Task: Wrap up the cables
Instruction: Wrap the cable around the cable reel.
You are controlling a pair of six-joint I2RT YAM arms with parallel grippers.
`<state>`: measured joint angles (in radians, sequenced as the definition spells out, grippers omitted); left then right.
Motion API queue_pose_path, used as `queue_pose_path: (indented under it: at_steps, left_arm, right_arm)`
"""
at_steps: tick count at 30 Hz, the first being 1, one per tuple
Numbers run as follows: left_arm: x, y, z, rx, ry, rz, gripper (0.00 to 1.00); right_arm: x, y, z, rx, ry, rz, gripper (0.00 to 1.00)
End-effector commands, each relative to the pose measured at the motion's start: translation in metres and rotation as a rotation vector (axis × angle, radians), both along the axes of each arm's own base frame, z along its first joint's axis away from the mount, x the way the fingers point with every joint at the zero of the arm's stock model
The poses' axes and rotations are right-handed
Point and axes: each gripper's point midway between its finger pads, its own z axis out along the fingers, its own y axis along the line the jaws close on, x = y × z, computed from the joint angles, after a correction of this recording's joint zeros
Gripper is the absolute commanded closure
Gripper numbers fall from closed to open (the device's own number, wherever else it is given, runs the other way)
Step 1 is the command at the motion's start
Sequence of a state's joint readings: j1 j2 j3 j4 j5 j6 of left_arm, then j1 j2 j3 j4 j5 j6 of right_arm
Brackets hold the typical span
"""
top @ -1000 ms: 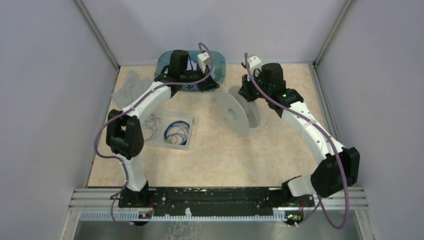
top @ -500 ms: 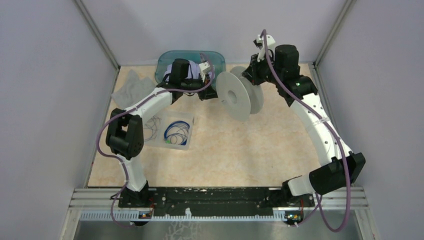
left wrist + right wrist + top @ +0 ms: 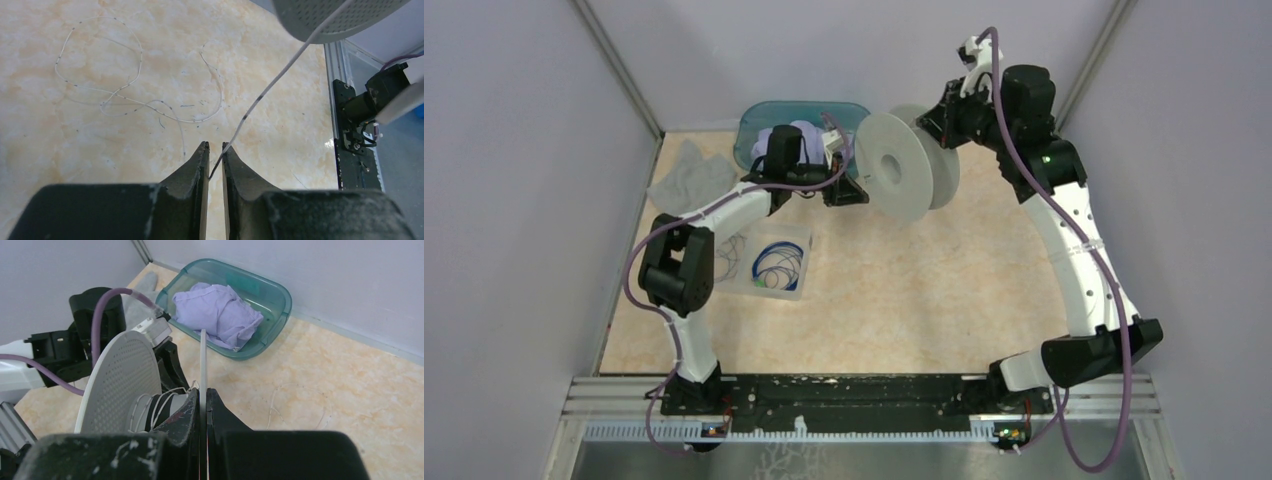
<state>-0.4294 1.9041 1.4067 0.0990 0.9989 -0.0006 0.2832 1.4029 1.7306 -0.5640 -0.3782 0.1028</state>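
Observation:
A white spool (image 3: 894,165) hangs in the air near the back of the table, my right gripper (image 3: 946,115) shut on its thin flange (image 3: 202,352). Whitish cable (image 3: 150,407) is wound on its hub. From the spool (image 3: 330,15) a whitish cable (image 3: 280,75) runs down into my left gripper (image 3: 215,146). Those jaws stand a little apart, and the cable runs loose through the gap. More of the whitish cable lies in loose loops (image 3: 135,100) on the table. Blue cables (image 3: 776,262) sit coiled in a clear tray (image 3: 796,290).
A teal bin (image 3: 759,115) holding a purple cloth (image 3: 220,312) stands at the back, close behind my left gripper (image 3: 849,190). A grey cloth (image 3: 686,175) lies at the back left. Walls close in the table on three sides.
My right arm has lifted the spool up and toward the back. My left gripper's jaws have parted slightly, loosening their hold on the whitish cable.

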Motion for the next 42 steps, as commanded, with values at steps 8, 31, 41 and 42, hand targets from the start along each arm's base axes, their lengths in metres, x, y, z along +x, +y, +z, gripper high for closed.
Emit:
queue_pose_path:
  at_steps: [8, 31, 41, 42]
  left_arm:
    - [0.004, -0.009, -0.001, -0.094, -0.011, -0.043, 0.67]
    - [-0.003, -0.026, 0.009, -0.189, -0.025, -0.08, 0.81]
    - [-0.016, -0.021, 0.007, -0.187, -0.021, -0.09, 1.0]
    - [-0.018, -0.02, 0.006, -0.184, -0.023, -0.091, 1.0]
  right_arm:
    - [-0.01, 0.004, 0.07, 0.114, -0.132, 0.04, 1.0]
    - [-0.009, 0.003, 0.066, 0.123, -0.111, 0.03, 1.0]
    - [0.005, -0.015, 0.063, 0.107, -0.099, -0.096, 1.0]
    - [0.008, -0.019, 0.062, 0.101, -0.098, -0.12, 1.0]
